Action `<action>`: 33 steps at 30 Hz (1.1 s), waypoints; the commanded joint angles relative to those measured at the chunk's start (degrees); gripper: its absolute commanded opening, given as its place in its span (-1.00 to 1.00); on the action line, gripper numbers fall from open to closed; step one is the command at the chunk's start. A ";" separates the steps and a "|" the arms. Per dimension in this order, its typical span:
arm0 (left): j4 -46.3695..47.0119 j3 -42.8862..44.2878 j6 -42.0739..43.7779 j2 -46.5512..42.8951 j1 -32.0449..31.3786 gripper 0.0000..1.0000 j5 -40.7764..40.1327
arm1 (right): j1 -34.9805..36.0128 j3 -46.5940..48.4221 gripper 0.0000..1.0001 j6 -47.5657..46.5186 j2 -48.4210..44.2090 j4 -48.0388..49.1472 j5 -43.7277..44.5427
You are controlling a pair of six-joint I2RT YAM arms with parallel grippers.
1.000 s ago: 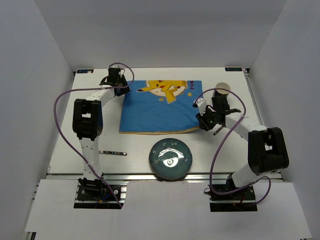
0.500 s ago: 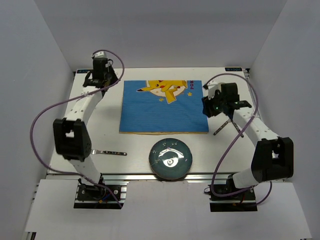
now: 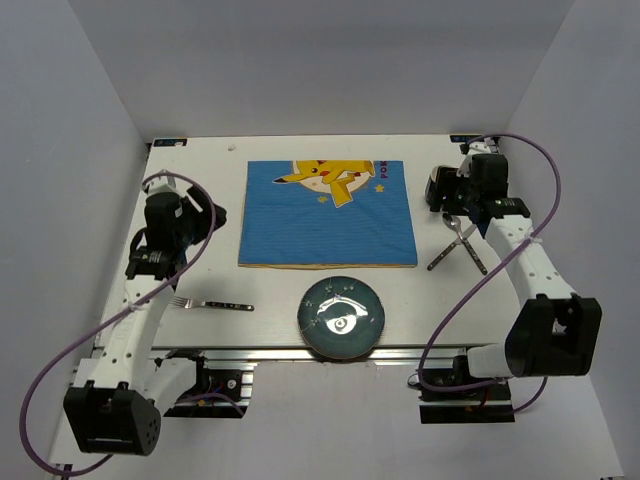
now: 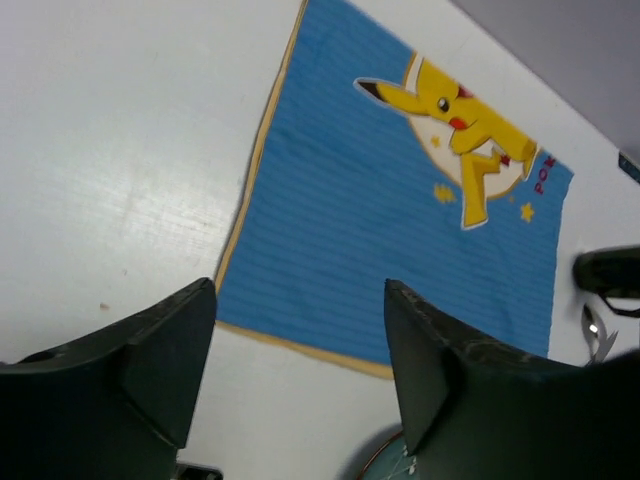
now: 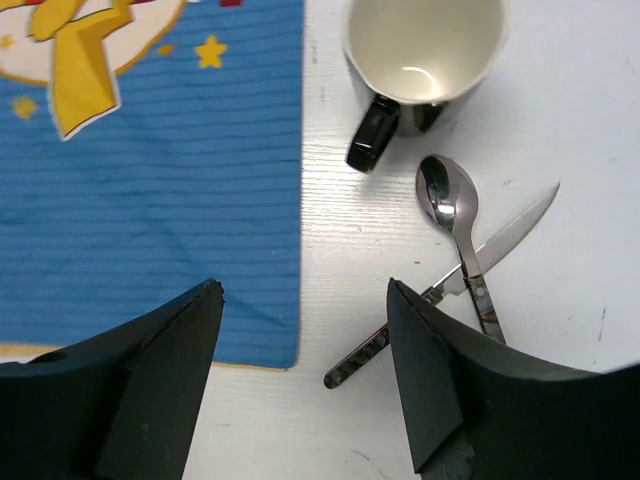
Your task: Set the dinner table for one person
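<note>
Dinner table (image 3: 270, 290): placemat (image 3: 328, 215) centre; plate (image 3: 342, 318) 6 o'clock; fork (image 3: 212, 303) 8; left gripper (image 4: 300, 300), right gripper (image 5: 305, 295) spread, empty.

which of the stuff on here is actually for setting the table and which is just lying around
For the job:
dinner table
placemat
plate
fork
knife
spoon
mug

Just lying about:
nothing that shows; every loose item suits a place setting

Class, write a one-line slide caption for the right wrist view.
Open right gripper over white table: mug, crossed spoon and knife, blue placemat alongside.
</note>
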 commanded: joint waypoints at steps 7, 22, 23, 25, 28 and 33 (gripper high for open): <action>-3.66 -6.28 -4.93 -10.77 -0.05 0.82 0.95 | -0.72 3.71 0.45 5.84 10.48 2.80 8.61; -4.81 -5.14 -4.93 -8.93 -0.05 0.91 0.77 | -0.80 18.21 0.29 9.09 30.54 7.20 12.29; -5.07 -5.14 -4.84 -8.84 -0.05 0.92 0.60 | -0.72 18.73 0.26 9.27 31.24 7.11 12.83; -5.86 -4.70 -4.76 -8.84 -0.05 0.92 -0.19 | -0.63 19.35 0.13 9.44 32.21 7.20 14.93; -6.21 -4.35 -4.76 -9.28 -0.05 0.93 -0.72 | -0.63 18.74 -0.05 9.10 32.30 7.46 16.87; -6.13 -4.61 -4.93 -9.72 -0.05 0.93 -0.55 | -0.63 17.42 -0.28 8.39 32.30 8.61 17.05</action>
